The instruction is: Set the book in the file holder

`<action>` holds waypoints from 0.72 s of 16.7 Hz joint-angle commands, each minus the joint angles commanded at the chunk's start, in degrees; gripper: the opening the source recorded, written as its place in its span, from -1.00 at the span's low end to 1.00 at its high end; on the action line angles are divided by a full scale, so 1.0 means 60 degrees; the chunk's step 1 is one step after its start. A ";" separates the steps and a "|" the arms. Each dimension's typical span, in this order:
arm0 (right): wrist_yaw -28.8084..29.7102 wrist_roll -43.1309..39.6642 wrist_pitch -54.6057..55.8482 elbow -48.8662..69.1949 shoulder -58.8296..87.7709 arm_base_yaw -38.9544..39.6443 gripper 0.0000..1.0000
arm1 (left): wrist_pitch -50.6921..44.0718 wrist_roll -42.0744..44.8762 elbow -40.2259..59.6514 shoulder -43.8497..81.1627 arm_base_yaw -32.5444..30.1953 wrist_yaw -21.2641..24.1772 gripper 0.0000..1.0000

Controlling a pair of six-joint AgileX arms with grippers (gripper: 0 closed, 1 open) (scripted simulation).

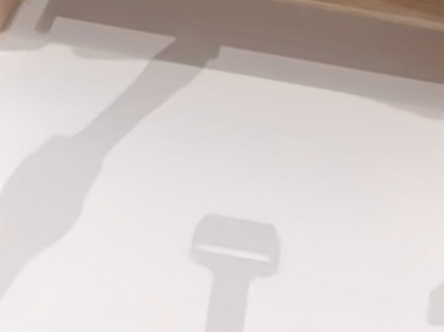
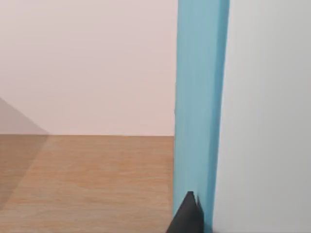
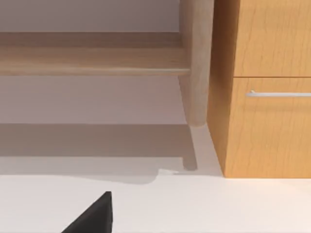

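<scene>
**Left wrist view: blue book edge at my end effector**

I see a tall, flat, light-blue book [image 2: 199, 107] standing upright, touching my left end effector's dark fingertip [image 2: 187, 216]; whether it grips, I cannot tell. Beyond lies a wood-grain surface [image 2: 87, 179]. Right end effector's fingertip [image 3: 95, 216] hangs over the white surface [image 3: 218, 204].

The top camera looks straight down on the white table [image 1: 292, 161]. The left wrist camera sits very close to a blue panel [image 2: 199, 97]. The right wrist camera looks low across the table toward a wooden cabinet [image 3: 267, 87].
</scene>
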 joint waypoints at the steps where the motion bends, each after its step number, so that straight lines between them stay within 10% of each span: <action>1: 0.0000 0.0000 0.0000 0.0000 0.0000 0.0000 1.00 | 0.0000 0.0000 0.0000 0.0000 0.0000 0.0000 -0.81; 12: 0.0000 0.0000 0.0000 0.0000 0.0000 0.0000 1.00 | -0.0025 0.0013 0.0040 0.0005 -0.0029 -0.0003 -1.00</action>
